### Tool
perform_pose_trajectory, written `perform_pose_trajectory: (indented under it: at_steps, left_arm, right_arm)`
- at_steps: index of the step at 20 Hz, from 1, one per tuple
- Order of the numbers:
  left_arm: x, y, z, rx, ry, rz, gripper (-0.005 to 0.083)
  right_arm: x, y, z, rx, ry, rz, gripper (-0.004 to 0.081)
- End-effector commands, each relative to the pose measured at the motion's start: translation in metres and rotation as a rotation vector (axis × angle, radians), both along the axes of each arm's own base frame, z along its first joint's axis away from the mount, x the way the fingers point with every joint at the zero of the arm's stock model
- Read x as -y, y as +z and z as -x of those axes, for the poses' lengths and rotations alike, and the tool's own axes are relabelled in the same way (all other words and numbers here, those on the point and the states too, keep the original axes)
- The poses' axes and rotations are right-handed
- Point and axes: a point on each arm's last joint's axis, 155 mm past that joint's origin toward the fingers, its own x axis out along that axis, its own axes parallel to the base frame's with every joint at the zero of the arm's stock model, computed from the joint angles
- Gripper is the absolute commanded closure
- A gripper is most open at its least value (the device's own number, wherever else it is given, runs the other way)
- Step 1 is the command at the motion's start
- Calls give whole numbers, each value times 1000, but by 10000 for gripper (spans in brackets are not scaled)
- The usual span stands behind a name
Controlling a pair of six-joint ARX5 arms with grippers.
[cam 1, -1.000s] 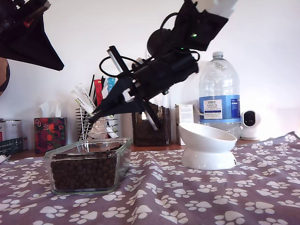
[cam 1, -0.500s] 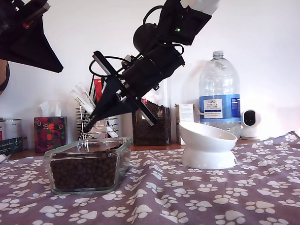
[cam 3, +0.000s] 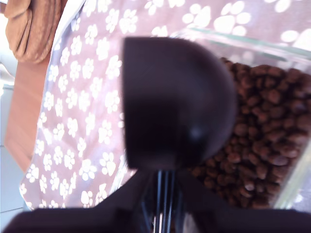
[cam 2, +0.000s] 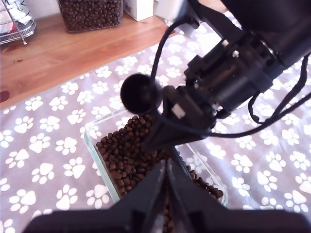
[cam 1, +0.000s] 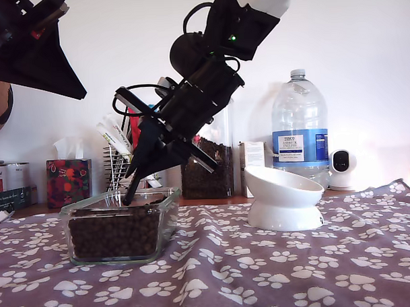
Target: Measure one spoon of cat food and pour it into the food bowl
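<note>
Spoon over the kibble dish, held by one arm

One clear glass dish (cam 1: 120,224) sits on the paw-print cloth (cam 1: 276,272) toward the exterior view's left, filled with the cat food (cam 1: 113,236). One white food bowl (cam 1: 285,198) stands well apart from it, toward the exterior view's right. One black spoon (cam 3: 177,104) hangs with its cup tipped sideways above the dish. My second gripper (cam 1: 165,138) slants steeply down from the exterior view's upper middle, its jaws pinching the spoon's handle. My first gripper (cam 2: 165,204) hangs high above the dish, looking down on it, jaws pressed together with nothing between them.
</note>
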Motion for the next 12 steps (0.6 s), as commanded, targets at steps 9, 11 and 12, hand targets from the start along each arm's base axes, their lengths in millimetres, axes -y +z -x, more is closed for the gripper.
perform_pose_trajectory:
  at_steps: [9, 11, 12]
  left_arm:
    - [7, -6, 5, -16, -22, 0, 794]
    - [7, -6, 5, -16, -23, -1, 794]
    - [7, -6, 5, -14, -24, -1, 794]
  right_arm:
    - [8, -9, -1, 85, 104, 88, 548]
    - [18, 1, -2, 119, 147, 113, 564]
    - [24, 6, -2, 130, 168, 129, 597]
